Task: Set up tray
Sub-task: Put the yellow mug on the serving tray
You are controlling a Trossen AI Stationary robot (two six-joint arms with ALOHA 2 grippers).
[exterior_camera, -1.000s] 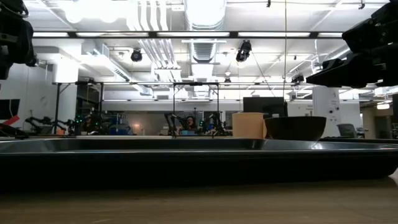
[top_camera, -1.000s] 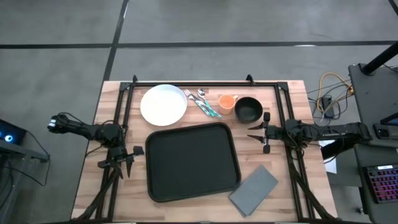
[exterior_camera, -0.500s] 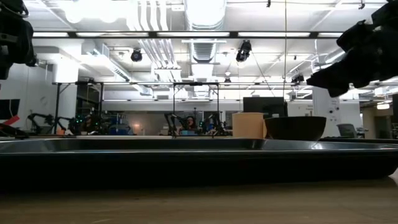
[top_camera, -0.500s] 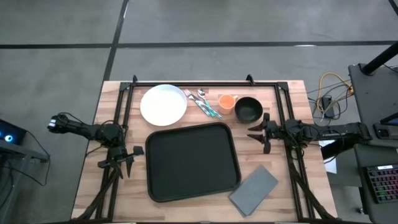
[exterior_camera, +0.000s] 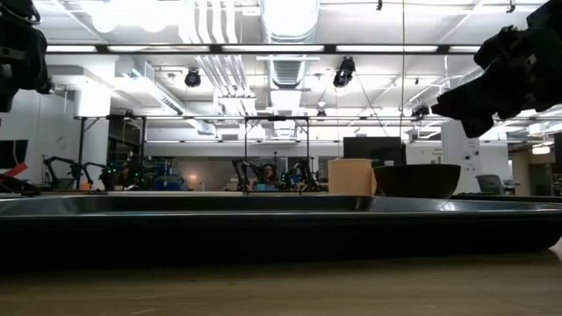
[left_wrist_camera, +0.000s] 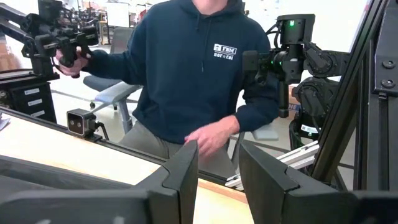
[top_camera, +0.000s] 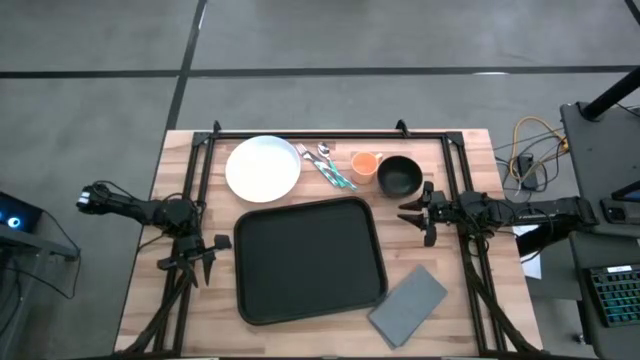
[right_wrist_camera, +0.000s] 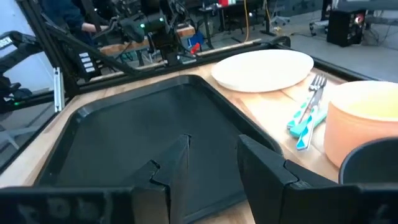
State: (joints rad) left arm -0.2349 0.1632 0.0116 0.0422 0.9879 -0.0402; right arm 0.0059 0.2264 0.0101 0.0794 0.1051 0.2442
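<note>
Waiting: tray (top_camera: 309,259) lies bare on the wooden table (top_camera: 140,295), nothing loaded onto it yet.
Step in hand: the opening of the setup, by my reading; no item is gripped or lifted.
Beyond the tray's far edge: white plate (top_camera: 263,168), cutlery (top_camera: 325,164), orange cup (top_camera: 365,165) and black bowl (top_camera: 399,175), set in a row, all off the tray.
By the tray's near right corner: grey napkin (top_camera: 407,304), just clear of the rim.
Right gripper (top_camera: 416,214): hovers just off the tray's right edge, near the bowl, fingers (right_wrist_camera: 264,168) parted with a narrow gap and holding nothing.
Left gripper (top_camera: 204,256): waits off the tray's left edge, fingers (left_wrist_camera: 184,171) apart, empty.
Next move: probably the right gripper reaches for the bowl or cup, which calls for a grip on the rim, then a carry onto the tray.
In front of the table: a person (left_wrist_camera: 199,68) in a dark hoodie.
</note>
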